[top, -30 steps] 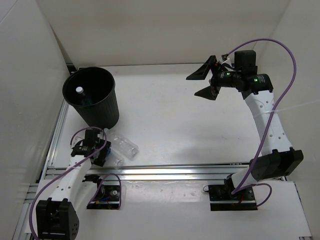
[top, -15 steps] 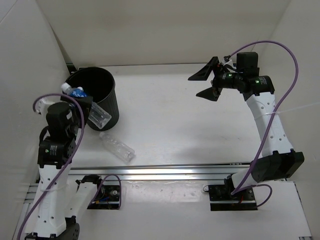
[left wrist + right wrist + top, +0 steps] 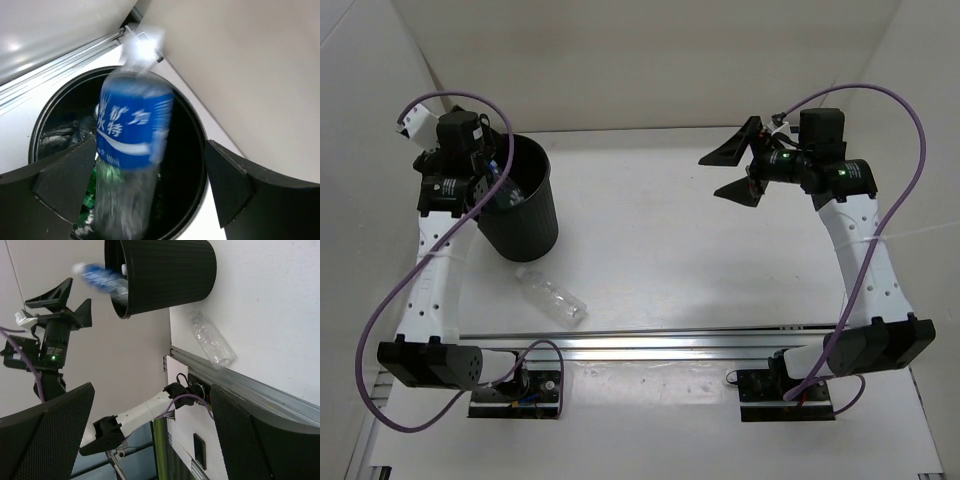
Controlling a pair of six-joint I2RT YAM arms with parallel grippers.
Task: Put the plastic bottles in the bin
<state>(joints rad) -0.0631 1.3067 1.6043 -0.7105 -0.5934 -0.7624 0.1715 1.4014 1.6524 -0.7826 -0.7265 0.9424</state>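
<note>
Change: the left arm has risen from the table's near-left edge to above the bin [image 3: 525, 225], and the bottle it carried has left its jaws
Left gripper [image 3: 150, 172]: jaws spread wide and holding nothing, poised over the bin's mouth
Falling bottle [image 3: 132, 130]: loose between the open fingers without touching them, tilted with its white cap up and away, over the bin's opening and blurred by motion
Look of falling bottle: clear plastic body, with a broad blue label carrying white lettering and a white swoosh
Bin: round, black and ribbed, standing upright on the table [image 3: 670, 260] at the far left; a green patch [image 3: 90, 200] shows inside
Second bottle [image 3: 552, 293]: clear, lying on its side on the table near the bin's base, well apart from both arms
Right gripper [image 3: 710, 175]: jaws wide and empty, held above the table's far right
</note>
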